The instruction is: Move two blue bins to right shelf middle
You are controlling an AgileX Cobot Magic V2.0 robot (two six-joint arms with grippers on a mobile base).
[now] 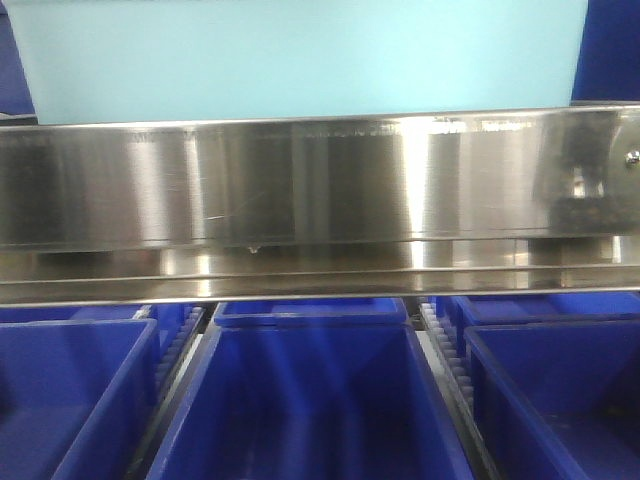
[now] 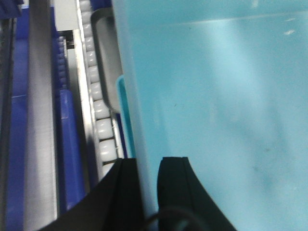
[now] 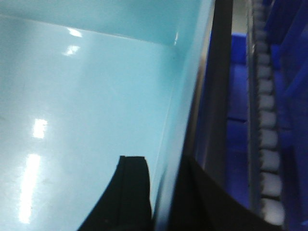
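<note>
Pale turquoise plastic bin [image 1: 300,60], broad and glossy, pinched at both end walls and carried just above and behind the shiny front rail [image 1: 300,180] of the right shelf middle, a brushed stainless-steel tier. Could not tell whether resting on that tier or hanging clear of it, with the underside hidden behind the rail. Left fingers [image 2: 175,187] clenched across the thin left wall, one inside and one outside. Right fingers [image 3: 130,187] clenched likewise on the right wall.

Lay with its long axis left to right, parallel to the rail and spanning most of its width. Opening turned upward, one long side wall facing near. Below, dark blue plastic bins [image 1: 310,400] in lanes beside white roller tracks [image 2: 98,120].

Judged likely to catch its base on the rail's top edge if lowered before reaching far enough in. Might also have slid out of so narrow a pinch on slick plastic. Could have skewed and jammed against the shelf if one arm led the other, especially at the right end near the small screw head [image 1: 632,157].
</note>
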